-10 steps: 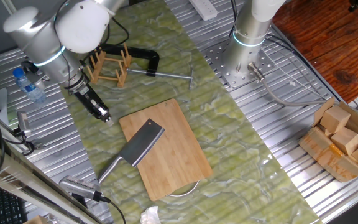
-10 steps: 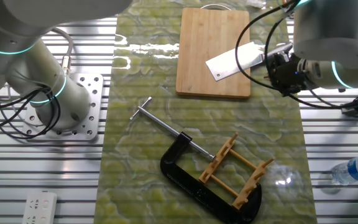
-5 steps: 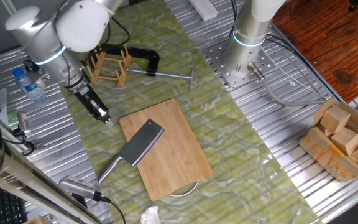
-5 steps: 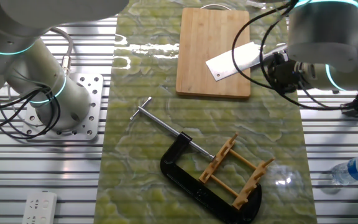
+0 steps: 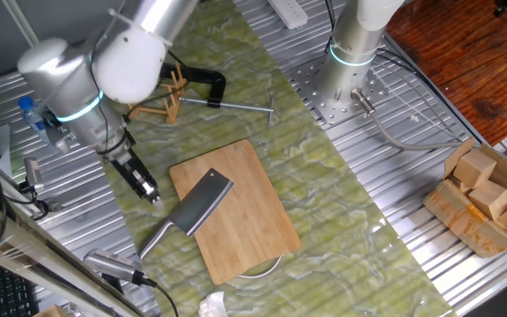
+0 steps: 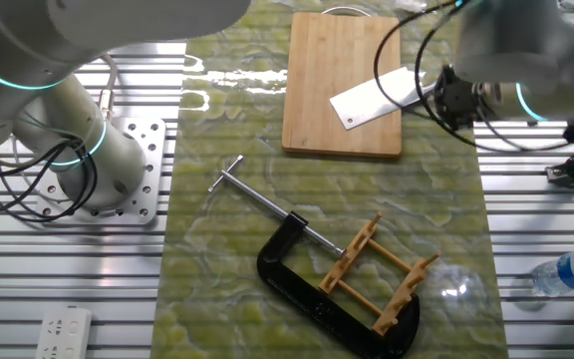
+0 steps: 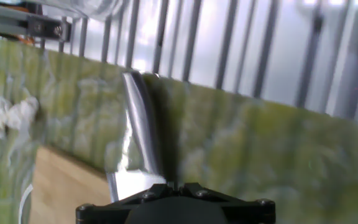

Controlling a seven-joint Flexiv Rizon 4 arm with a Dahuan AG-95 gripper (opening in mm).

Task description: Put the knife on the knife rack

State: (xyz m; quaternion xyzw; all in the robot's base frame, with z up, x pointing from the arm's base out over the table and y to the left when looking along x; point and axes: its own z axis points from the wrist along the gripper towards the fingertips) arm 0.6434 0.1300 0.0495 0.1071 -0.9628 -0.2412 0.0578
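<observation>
In one fixed view, the cleaver [image 5: 194,212] is seen lying half on the bamboo cutting board [image 5: 236,207], handle overhanging for access, with the gripper [image 5: 150,191] nearby. In the other fixed view, the knife rack [image 6: 379,275] is shown standing inside the C-clamp [image 6: 307,274]. In the hand view, the handle is centred below; the jaws are closed.

The knife [image 5: 192,211] has a matt grey blade and shiny metal handle, the board [image 5: 236,207] and rack [image 6: 382,274] are pale wood, and the counter [image 5: 394,185] is ribbed metal under a glossy green mat [image 6: 237,249].
</observation>
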